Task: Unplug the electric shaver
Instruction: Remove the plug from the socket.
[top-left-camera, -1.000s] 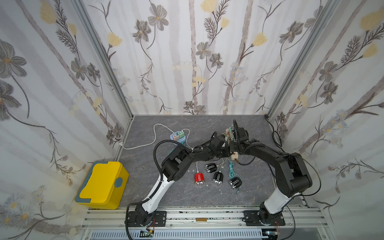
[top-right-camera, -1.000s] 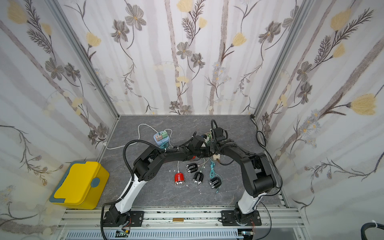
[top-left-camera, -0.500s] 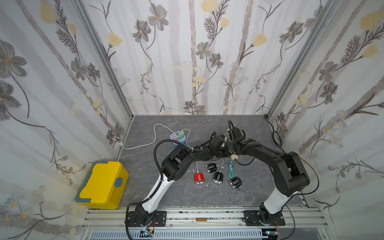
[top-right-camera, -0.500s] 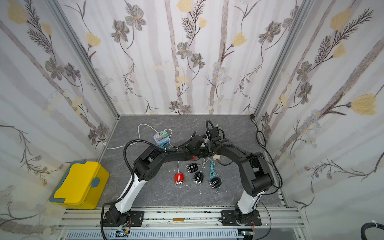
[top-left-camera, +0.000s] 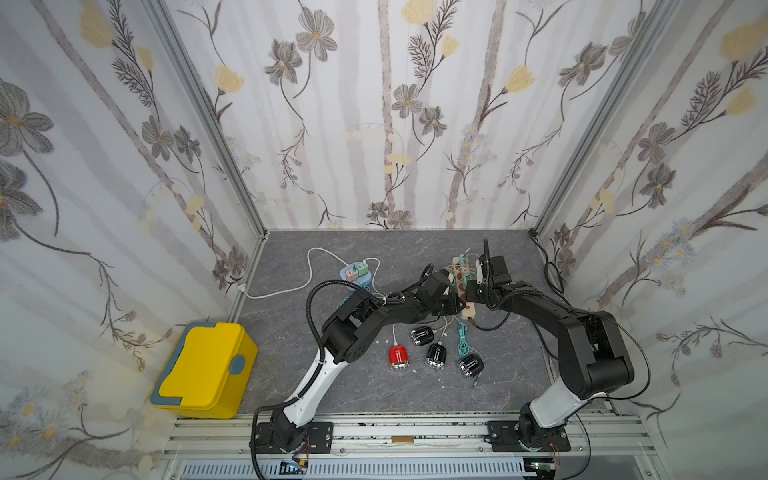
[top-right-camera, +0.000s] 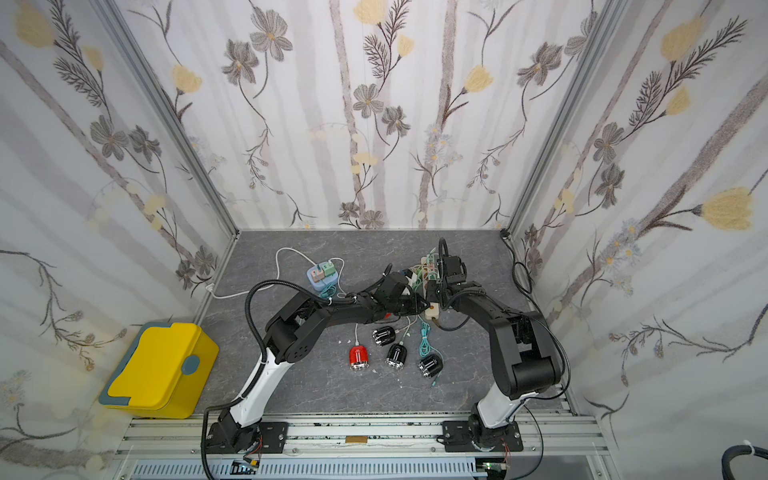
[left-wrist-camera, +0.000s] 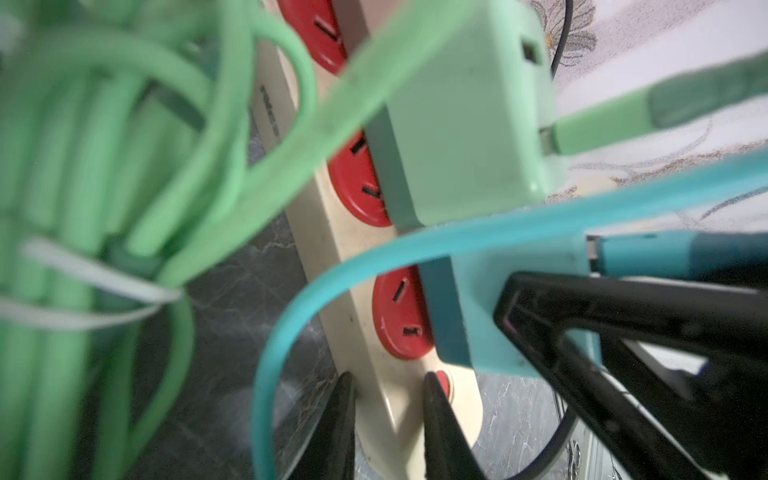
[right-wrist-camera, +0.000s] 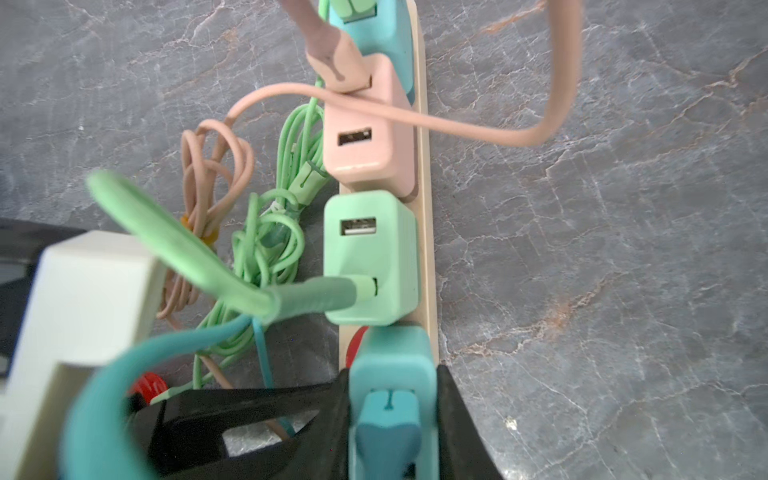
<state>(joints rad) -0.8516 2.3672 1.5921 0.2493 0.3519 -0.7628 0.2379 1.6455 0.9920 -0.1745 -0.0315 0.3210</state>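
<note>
Four electric shavers lie on the grey floor in both top views: a red shaver (top-left-camera: 400, 357) and three black ones, the rightmost black shaver (top-left-camera: 470, 365) with a teal cable (top-left-camera: 461, 336) running up to the cream power strip (top-left-camera: 468, 311). In the right wrist view my right gripper (right-wrist-camera: 392, 386) is shut on the teal adapter (right-wrist-camera: 392, 361), which stands against a red socket (left-wrist-camera: 399, 316) of the power strip (left-wrist-camera: 374, 374). My left gripper (left-wrist-camera: 388, 382) is shut on the strip's end, one finger on each side.
A green adapter (right-wrist-camera: 370, 257) and a pink adapter (right-wrist-camera: 365, 137) sit further along the strip, with bundled green cables (right-wrist-camera: 266, 241) beside them. A blue socket cube (top-left-camera: 355, 272) with a white cable lies at the back left. A yellow box (top-left-camera: 205, 370) stands against the left wall.
The right wrist has shifted slightly sideways over the power strip. The left arm has stayed in place, and both grippers keep their holds.
</note>
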